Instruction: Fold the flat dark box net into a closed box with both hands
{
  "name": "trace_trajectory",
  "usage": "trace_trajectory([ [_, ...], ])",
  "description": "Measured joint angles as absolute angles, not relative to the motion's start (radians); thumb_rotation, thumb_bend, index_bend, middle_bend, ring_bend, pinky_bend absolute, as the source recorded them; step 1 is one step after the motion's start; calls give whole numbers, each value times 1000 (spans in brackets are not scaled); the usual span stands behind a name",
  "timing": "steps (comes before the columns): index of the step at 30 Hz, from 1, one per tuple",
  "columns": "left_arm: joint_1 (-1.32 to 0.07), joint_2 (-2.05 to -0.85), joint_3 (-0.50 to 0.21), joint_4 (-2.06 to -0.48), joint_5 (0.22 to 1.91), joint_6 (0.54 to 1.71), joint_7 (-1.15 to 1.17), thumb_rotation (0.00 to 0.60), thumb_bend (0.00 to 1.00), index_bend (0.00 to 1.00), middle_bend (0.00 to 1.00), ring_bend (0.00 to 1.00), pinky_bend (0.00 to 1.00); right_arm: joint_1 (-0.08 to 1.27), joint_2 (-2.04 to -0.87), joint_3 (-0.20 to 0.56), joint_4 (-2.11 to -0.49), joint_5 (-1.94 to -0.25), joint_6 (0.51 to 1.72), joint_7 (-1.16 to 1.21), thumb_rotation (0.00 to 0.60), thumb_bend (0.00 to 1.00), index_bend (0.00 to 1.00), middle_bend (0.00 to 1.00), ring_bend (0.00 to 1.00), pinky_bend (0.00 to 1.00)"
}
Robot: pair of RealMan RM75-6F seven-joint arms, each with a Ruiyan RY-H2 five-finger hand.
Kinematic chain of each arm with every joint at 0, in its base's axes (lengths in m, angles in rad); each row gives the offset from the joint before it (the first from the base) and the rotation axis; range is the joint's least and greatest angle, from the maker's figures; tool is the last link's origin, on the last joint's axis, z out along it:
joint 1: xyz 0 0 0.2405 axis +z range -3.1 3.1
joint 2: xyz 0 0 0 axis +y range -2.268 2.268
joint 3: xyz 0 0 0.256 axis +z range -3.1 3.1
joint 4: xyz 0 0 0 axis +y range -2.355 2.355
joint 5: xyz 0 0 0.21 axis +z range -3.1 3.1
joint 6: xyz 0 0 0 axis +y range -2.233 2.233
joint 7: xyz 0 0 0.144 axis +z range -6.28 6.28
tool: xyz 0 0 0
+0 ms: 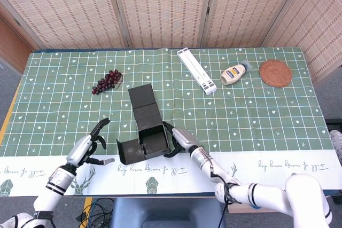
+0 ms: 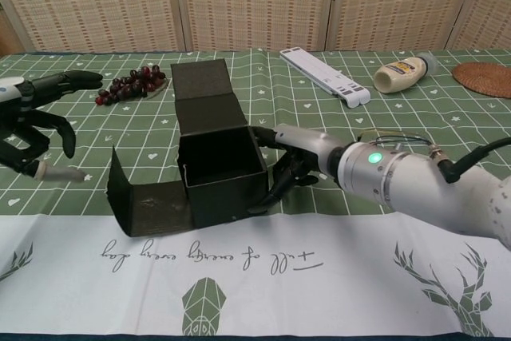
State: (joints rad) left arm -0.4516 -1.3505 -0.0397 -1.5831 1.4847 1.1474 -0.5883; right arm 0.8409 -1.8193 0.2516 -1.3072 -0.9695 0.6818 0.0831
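A half-folded dark box (image 1: 145,132) sits near the front edge of the green checked tablecloth (image 1: 267,110), its cavity open to the top, one flap lying flat to the left and the lid panel stretched away toward the screen. The right hand (image 1: 179,140) presses spread fingers against the box's right wall; it grips nothing. The chest view shows those fingertips (image 2: 267,197) touching the wall low down, a contact the head view leaves unclear. The left hand (image 1: 88,148) hovers apart from the left flap, fingers loosely curled and separated, holding nothing. Only the head view takes in the whole table: a bunch of dark grapes (image 1: 107,81) behind the box, a white folding stand (image 1: 196,71), a mayonnaise bottle (image 1: 235,72) on its side and a round woven coaster (image 1: 275,73) at far right.
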Motion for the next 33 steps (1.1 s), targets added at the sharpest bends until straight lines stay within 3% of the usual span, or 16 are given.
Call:
trace_trajectory([
  [3,-445,-1352,-45,-1577,1483,1163,-585,600,102,0,0,515,885,848,-1858,264,-1273,-966,695,83,600,144,39,208,718,975],
  [6,-437,-1351,-51,-1571,1481,1179,-587,600,102,0,0,515,886,851,-1904,281,-1232,-964,729,87,600,314,239,352,775,999],
  [9,-429,-1348,-61,-1567,1474,1200,-581,600,102,6,0,515,887,848,-1939,296,-1196,-970,771,95,600,327,320,417,800,1000],
  [14,-410,-1348,-83,-1553,1468,1261,-529,600,102,19,0,515,887,824,-1941,313,-1201,-989,796,145,600,334,354,442,804,1000],
  [25,-368,-1420,-147,-1392,1510,1488,-398,600,102,1,0,516,895,715,-1824,356,-1368,-1049,829,381,600,341,370,455,803,1000],
  [33,-371,-1499,-163,-1270,1558,1550,-354,600,102,0,0,508,894,633,-1745,374,-1478,-1130,830,628,600,343,379,465,803,1000],
])
